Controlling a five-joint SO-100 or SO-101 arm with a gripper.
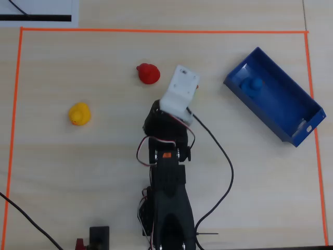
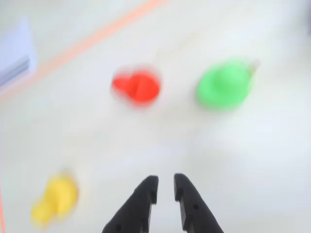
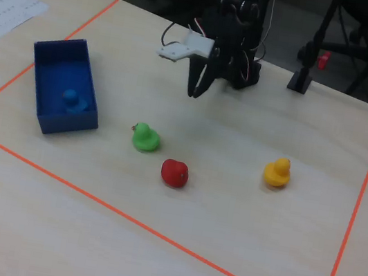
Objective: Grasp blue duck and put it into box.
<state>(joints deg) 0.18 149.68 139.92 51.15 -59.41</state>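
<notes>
The blue duck lies inside the blue box, near one end of it. My gripper hangs above the table near the arm's base, well apart from the box. Its black fingers point down, with a narrow gap and nothing between them. In the overhead view the white wrist mount hides the fingers. The wrist view is blurred and shows neither the box nor the blue duck.
A green duck, a red duck and a yellow duck stand on the table. Orange tape frames the work area. A printed sheet lies outside it.
</notes>
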